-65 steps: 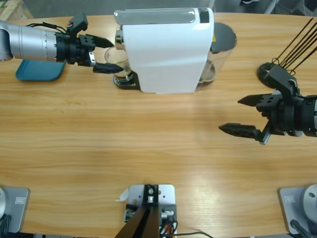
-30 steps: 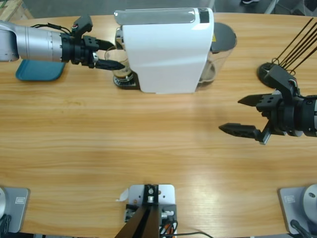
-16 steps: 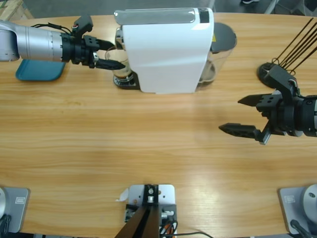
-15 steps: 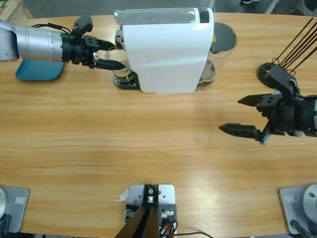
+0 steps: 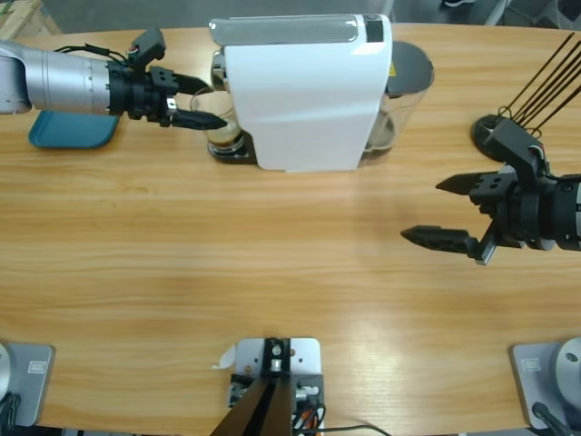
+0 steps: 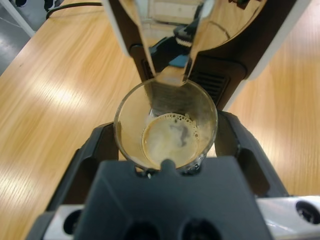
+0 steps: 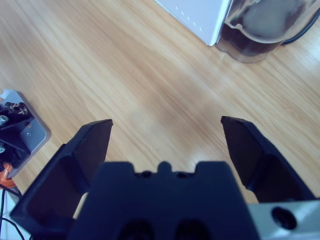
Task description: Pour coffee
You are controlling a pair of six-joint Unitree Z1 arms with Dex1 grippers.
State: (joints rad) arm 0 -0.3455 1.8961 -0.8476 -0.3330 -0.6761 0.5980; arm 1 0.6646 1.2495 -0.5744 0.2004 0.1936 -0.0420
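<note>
High view: my left gripper (image 5: 201, 102) closed its fingers on the glass (image 5: 221, 127) under the coffee machine (image 5: 304, 91) spout.
Left wrist view: coffee (image 6: 171, 140) sat low in the glass.
Right wrist view: my right gripper (image 7: 166, 136) held its fingers open, idle above the bare tabletop (image 7: 100, 65).

Tan-foamed brown coffee (image 6: 172, 138), white machine (image 5: 304, 91), teal tray (image 5: 68, 130), wood-grain table (image 5: 272, 263).

My view: long wooden table (image 5: 272, 272) of pale oak grain, lit evenly from above; grey floor (image 5: 118, 14) shows beyond its far edge.
</note>
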